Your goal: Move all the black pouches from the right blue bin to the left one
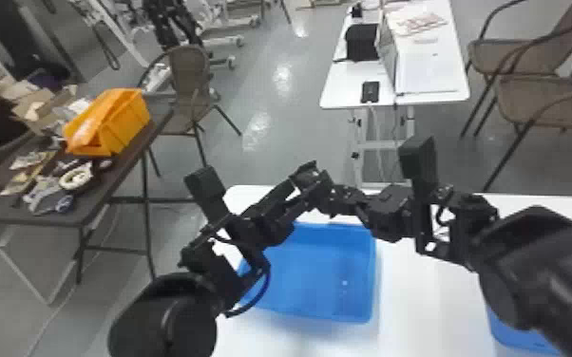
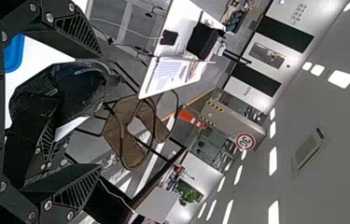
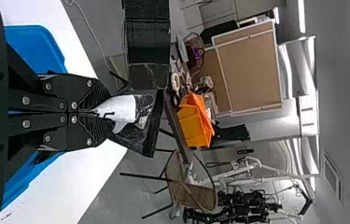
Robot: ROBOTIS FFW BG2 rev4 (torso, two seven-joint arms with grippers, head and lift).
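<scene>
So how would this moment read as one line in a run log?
Right gripper: shut on shiny black plastic pouch | left gripper: open, close by | blue plastic bin: on white table, below

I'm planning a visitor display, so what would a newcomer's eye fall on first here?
Probably the left arm and right arm, meeting at the far side of the left blue bin in the head view. Next comes the black pouch pinched in the right gripper, then the bright orange bin on the dark table at left.
</scene>
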